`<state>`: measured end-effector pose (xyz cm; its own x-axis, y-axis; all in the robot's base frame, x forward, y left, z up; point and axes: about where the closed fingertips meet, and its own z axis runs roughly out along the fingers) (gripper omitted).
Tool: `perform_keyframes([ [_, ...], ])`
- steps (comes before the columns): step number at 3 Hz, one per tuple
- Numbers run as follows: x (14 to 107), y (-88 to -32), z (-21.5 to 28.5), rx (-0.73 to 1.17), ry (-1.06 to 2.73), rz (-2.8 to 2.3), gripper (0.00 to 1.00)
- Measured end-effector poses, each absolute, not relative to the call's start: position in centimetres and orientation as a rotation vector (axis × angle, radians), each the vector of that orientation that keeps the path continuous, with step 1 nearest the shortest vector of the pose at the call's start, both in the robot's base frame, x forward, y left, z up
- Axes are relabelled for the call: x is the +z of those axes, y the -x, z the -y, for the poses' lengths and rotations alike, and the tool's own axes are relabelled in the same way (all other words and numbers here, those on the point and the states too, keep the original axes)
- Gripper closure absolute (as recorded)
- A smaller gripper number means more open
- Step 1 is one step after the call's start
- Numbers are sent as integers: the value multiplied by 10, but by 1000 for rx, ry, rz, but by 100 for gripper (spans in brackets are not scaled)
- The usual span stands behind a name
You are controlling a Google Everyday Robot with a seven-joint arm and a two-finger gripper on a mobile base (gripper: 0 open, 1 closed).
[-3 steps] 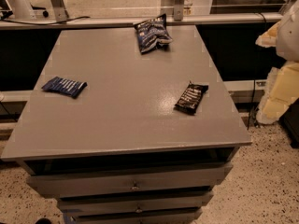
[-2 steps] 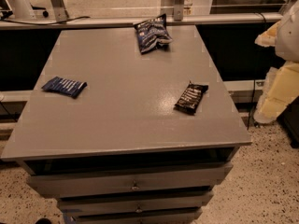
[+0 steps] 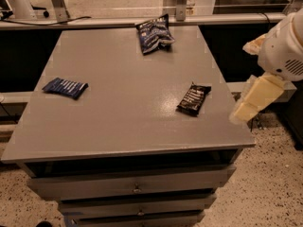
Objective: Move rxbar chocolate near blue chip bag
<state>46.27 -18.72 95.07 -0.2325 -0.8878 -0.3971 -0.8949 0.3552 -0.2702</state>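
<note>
The rxbar chocolate (image 3: 193, 99), a small black wrapper with white lettering, lies flat on the grey table (image 3: 128, 122) near its right edge. The blue chip bag (image 3: 154, 33), puffy and dark blue with white print, lies at the far middle of the table. My gripper (image 3: 253, 100), cream-coloured under a white arm (image 3: 284, 48), hangs just off the table's right edge. It is right of the rxbar, apart from it, and holds nothing that I can see.
A flat blue bar wrapper with white stripes (image 3: 65, 87) lies at the table's left. Drawers (image 3: 135, 186) run under the front edge. A rail and a glass partition (image 3: 142, 20) stand behind the table. Speckled floor (image 3: 270, 188) lies to the right.
My arm and gripper have moved left, closer to the table's right edge. The packets have not moved.
</note>
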Motion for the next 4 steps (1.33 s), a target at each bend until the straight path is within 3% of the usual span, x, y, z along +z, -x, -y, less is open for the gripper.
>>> perform_keyframes([
  [4, 855, -521, 162, 298, 1198, -2151, 0],
])
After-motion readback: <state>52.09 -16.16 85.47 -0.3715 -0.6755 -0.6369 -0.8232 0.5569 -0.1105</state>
